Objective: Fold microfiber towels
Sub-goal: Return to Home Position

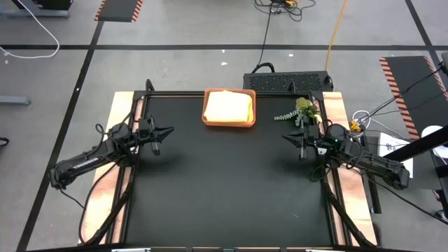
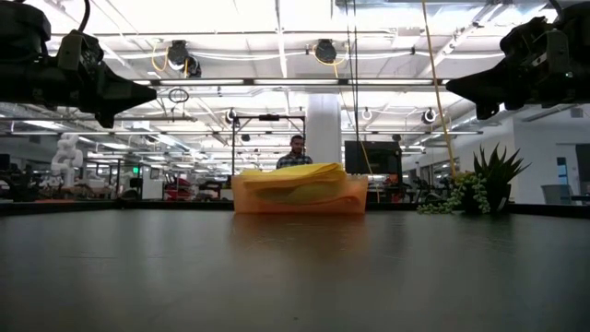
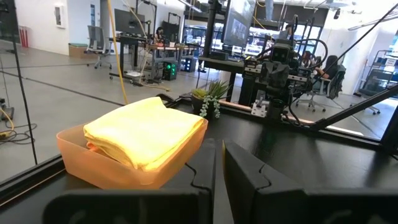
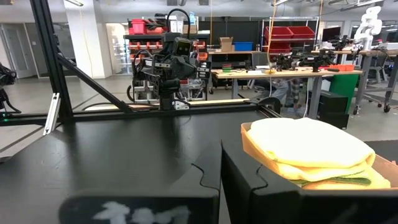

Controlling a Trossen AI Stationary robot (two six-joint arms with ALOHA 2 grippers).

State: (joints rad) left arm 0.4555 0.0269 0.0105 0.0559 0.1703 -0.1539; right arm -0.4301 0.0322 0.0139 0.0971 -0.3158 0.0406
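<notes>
The towels (image 1: pixel 227 106) lie folded in a stack in the tray (image 1: pixel 206 119), at the top centre of the high view against the far edge of the mat (image 1: pixel 231 189). A yellow one is uppermost and its top bulges above the rim. No cloth shows anywhere on the mat itself. The left gripper (image 1: pixel 170 131) hangs at the left of the frame, below and to the left of the tray. The right gripper (image 1: pixel 284 137) mirrors it at the right, below and to the right of the tray, just under the plant (image 1: pixel 302 110). Both are raised off the mat and well apart from the tray, and they point at each other across the bare middle. Each wrist view shows its own fingers (image 3: pixel 239 174) (image 4: pixel 239 177) drawn together with only a thin slit between them, holding nothing. The tray's long side runs left to right in the high view, parallel to the line between the two hands, and the stack sits about equally far from either, so neither arm is clearly nearer. By my reading the folding is done and what remains is pulling the arms back to rest. That move leads away from the tray, so the stack should not be in the path of either hand.
</notes>
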